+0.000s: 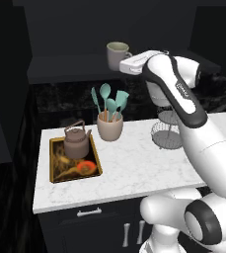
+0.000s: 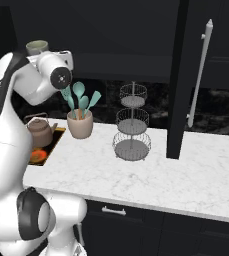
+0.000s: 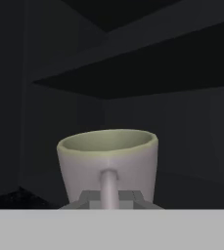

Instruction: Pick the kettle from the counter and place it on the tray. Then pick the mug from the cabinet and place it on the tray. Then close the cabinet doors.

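Grey-beige with a pale green inside, the mug (image 3: 108, 163) stands upright in the cabinet (image 1: 60, 34), close in front of the tool (image 3: 109, 197). In the hand view its handle points straight at the camera and sits between the two finger tips, which are pressed together on it, so the tool is pinching the mug by the handle. From the left base view the mug (image 1: 117, 54) shows above the shelf edge, just beside the white end of the arm; from the right base view only its rim (image 2: 37, 47) peeks over the arm.

Down on the white marbled table (image 1: 134, 163), the tray (image 1: 55, 175) lies along the left edge, its gold rim running toward the front. The kettle (image 1: 77, 142) stands upright on the back part of the tray, and the tray's orange-red spot shows just in front of it. A beige crock (image 1: 109, 127) of teal utensils stands beside the tray's back right corner, near the table's rear edge. To its right is a three-tier wire rack (image 2: 132, 127), well apart from the tray.

One cabinet door (image 2: 183, 75) stands open, edge-on above the table's right part, with its long silver bar handle (image 2: 200, 70) beside it.
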Robot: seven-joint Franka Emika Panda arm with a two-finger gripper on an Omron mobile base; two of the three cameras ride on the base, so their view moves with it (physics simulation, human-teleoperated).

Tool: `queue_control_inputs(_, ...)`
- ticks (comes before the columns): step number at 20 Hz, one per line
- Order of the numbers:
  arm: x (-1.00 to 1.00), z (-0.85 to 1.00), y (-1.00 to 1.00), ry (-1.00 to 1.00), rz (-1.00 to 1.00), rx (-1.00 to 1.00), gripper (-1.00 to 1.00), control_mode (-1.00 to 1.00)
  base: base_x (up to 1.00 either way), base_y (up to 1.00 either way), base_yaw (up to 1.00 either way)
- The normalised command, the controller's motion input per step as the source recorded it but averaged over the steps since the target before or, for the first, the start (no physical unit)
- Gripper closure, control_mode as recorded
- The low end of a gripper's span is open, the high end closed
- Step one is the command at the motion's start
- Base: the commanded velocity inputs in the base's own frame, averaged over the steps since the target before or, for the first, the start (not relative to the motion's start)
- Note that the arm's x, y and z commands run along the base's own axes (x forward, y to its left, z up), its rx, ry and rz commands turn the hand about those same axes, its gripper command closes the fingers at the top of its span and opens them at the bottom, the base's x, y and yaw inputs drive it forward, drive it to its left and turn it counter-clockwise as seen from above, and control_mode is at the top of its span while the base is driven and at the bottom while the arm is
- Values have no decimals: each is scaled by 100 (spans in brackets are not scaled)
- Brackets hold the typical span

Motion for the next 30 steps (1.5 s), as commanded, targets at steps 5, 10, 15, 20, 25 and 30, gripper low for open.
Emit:
queue_control_inputs(5, -100, 6, 0, -6, 3, 0, 100, -100, 0, 0, 0)
queue_control_inputs(10, -100, -4, -1, -6, 6, 0, 100, -100, 0, 0, 0)
queue_control_inputs(15, -97, -22, -3, -6, 5, 0, 100, -100, 0, 0, 0)
queue_control_inputs(20, -93, -34, -10, -11, 2, -1, 100, -100, 0, 0, 0)
queue_control_inputs(25, -62, -47, -3, -4, 3, -6, 100, -100, 0, 0, 0)
queue_control_inputs(30, -1, -52, 0, 0, 5, -10, 100, -100, 0, 0, 0)
